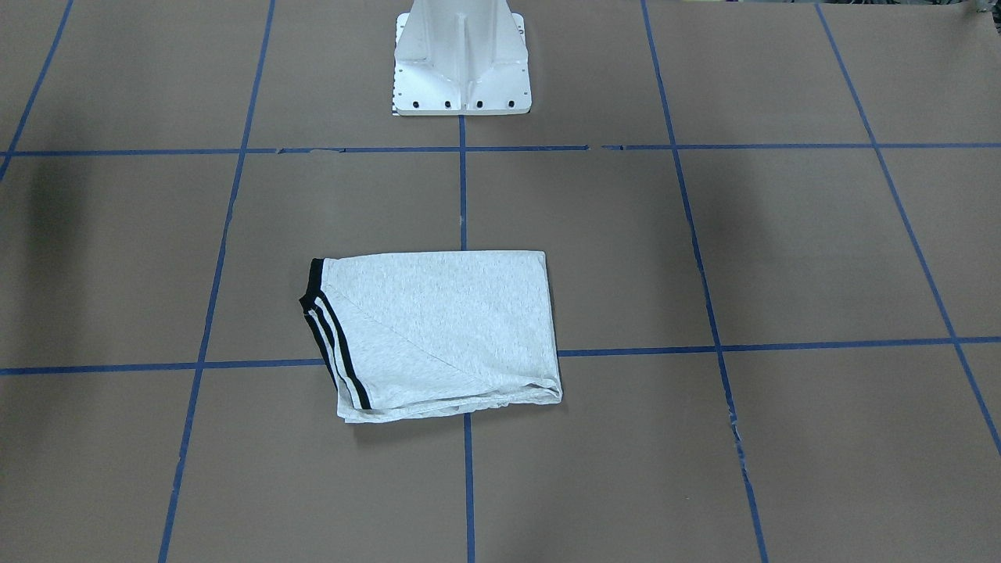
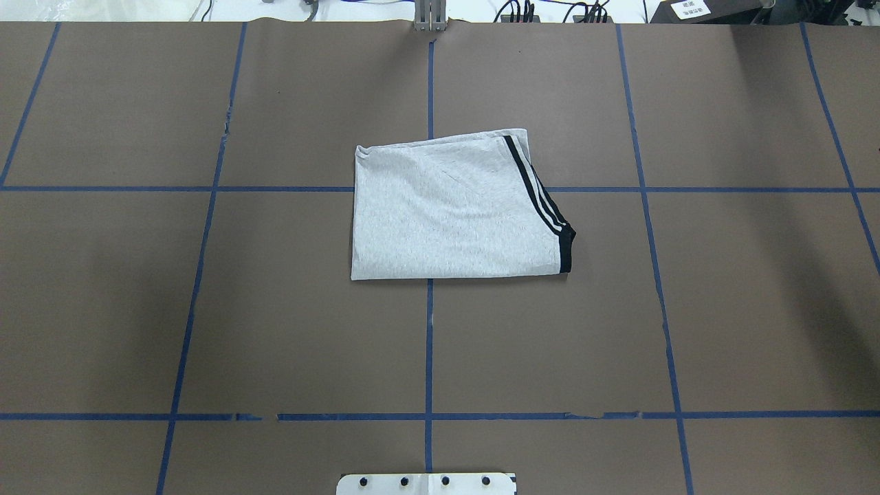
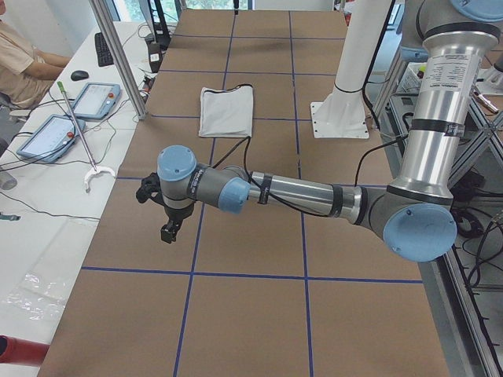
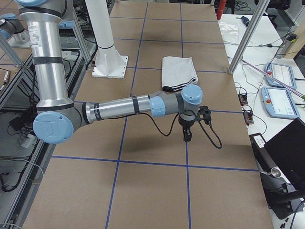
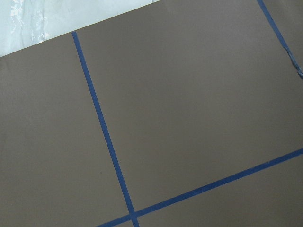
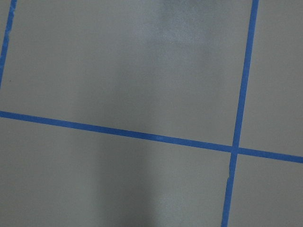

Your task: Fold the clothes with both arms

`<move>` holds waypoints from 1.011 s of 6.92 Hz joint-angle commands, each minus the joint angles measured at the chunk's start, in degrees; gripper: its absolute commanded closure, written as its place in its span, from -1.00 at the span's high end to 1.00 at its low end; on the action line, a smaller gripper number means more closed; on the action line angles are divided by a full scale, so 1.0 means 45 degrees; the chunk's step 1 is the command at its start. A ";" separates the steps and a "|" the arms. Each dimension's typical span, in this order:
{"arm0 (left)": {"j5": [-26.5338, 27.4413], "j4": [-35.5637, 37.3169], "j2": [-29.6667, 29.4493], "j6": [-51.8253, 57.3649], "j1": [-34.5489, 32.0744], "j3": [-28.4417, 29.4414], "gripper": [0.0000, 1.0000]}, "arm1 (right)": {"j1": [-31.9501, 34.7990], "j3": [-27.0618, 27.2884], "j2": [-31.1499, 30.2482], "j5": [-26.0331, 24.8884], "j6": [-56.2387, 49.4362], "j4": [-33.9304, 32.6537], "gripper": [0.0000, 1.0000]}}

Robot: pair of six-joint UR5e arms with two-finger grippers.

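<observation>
While the folded T-shirt (image 2: 447, 213) lies flat near the middle of the desk (image 2: 206, 309), a little closer to the operators' edge than to the pedestal (image 1: 461, 62), you see its striped trim (image 2: 540, 199) facing the robot's right end. The left gripper (image 3: 168, 230) hangs over the left end and the right gripper (image 4: 187, 137) over the right end, both well apart from the T-shirt. You cannot tell whether their fingers are apart or together.

White pedestal (image 1: 461, 70), blue-taped brown table (image 1: 782, 250)

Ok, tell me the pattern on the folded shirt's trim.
Black stripes with pale bands between, on the T-shirt trim; clearest in the overhead exterior view.
</observation>
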 commanded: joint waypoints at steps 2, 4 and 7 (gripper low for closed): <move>-0.0085 -0.0052 0.0055 0.0023 0.0074 0.0082 1.00 | 0.0008 0.0103 -0.0017 0.0008 0.0000 0.0106 1.00; -0.0065 -0.0014 0.0056 -0.0015 0.0075 0.0200 1.00 | -0.0070 -0.0070 0.0060 -0.0108 -0.0039 0.0106 1.00; -0.0006 0.0025 0.0075 -0.0015 0.0075 0.0433 1.00 | -0.0381 -0.0440 -0.0056 -0.0947 -0.0020 -0.0011 1.00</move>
